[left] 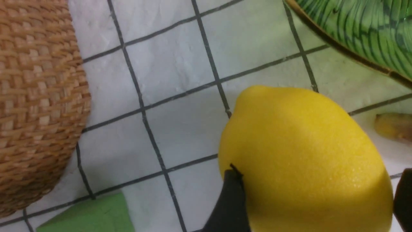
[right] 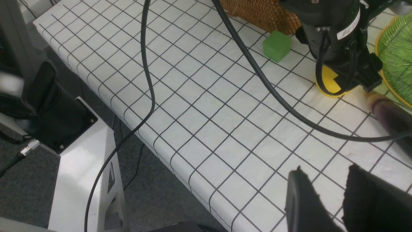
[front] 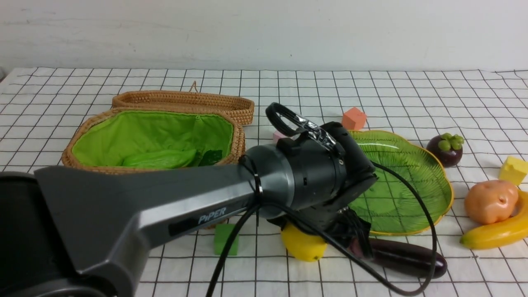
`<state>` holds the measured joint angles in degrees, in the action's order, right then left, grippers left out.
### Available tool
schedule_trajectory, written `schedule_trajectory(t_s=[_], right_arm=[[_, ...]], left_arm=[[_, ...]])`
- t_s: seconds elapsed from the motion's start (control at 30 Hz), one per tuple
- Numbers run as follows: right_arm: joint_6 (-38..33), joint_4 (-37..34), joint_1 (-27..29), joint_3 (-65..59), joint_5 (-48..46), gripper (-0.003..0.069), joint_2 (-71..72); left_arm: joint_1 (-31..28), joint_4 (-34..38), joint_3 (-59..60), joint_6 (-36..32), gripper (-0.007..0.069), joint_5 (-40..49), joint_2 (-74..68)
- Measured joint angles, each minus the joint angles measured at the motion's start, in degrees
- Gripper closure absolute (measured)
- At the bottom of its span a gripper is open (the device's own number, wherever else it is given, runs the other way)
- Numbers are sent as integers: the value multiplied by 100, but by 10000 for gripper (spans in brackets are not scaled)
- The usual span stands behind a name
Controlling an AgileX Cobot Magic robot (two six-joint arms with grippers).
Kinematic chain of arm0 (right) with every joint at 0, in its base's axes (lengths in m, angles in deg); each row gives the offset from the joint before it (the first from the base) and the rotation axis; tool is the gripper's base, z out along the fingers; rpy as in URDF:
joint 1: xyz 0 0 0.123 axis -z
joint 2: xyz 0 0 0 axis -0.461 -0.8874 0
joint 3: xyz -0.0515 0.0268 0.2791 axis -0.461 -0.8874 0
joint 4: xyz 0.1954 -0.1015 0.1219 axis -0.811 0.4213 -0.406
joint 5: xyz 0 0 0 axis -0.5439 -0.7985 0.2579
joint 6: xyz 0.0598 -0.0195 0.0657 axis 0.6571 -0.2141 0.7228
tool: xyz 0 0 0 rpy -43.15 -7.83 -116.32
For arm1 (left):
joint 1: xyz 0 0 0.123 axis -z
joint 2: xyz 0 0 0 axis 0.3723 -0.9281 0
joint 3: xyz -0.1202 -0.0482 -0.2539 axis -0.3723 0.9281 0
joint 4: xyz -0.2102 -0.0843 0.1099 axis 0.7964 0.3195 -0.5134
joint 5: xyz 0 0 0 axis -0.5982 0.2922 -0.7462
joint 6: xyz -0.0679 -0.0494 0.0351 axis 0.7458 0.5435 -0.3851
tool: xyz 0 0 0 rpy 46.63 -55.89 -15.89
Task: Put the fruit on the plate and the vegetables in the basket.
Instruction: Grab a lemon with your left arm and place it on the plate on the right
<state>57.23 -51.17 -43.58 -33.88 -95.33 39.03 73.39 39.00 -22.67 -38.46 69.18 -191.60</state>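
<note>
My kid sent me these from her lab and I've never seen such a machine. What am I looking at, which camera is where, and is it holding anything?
It is a robot with two arms, each ending in a gripper. The wide picture is taken from between the arms, looking forward over a checked tablecloth. The other two come from cameras on the wrists.

The left gripper has its fingers on either side of a yellow lemon, which looks to rest on the cloth. The right gripper hangs over the table's near edge with nothing between its fingers.

On the cloth lie a wicker basket with a cucumber inside, a green glass plate, an eggplant, a mangosteen, a potato, a banana and some foam cubes.
</note>
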Motion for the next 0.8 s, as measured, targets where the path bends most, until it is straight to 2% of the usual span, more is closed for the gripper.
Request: schedule_trajectory(t_s=[0.27,0.4,0.53,0.8], right_arm=[[-13,6,0,0,-12,442,0],[-94,6,0,0,-12,442,0],[-108,6,0,0,-12,442,0],[-115,6,0,0,0,442,0]], left_arm=[[58,156,6,-690,35,536,105],[58,228,47,-1431,69,1017,286],[58,139,47,-1962,96,1056,392],[58,-57,47,-2339,102,792,469]])
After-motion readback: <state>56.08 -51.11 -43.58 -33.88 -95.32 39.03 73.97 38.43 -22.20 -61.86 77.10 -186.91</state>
